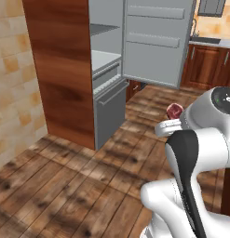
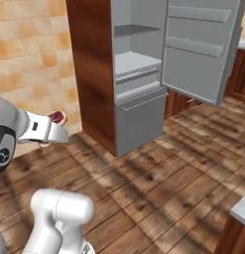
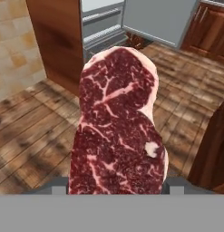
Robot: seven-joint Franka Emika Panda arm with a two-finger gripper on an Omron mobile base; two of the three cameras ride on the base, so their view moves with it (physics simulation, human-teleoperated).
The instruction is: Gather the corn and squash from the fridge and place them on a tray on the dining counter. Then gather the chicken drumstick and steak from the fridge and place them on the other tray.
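A raw, red, marbled steak (image 3: 118, 131) stands upright between my fingertips (image 3: 176, 185) in the hand view, with my gripper (image 3: 117, 186) shut on its lower end. From the left base view the steak (image 1: 174, 110) pokes out past the white hand, and my gripper (image 1: 171, 118) is held up in the air over the floor, well away from the fridge (image 1: 107, 74). The right base view shows the same steak (image 2: 57, 117) at the tip of my gripper (image 2: 52, 124). The corn, squash, chicken drumstick and trays are out of view.
The fridge (image 2: 136, 74) stands with its door (image 1: 156, 42) swung wide to the right. A tall wooden panel (image 1: 60, 69) flanks it beside a tiled wall. Dark cabinets (image 1: 209, 65) line the back right. A counter corner (image 2: 240, 213) juts in low at the right.
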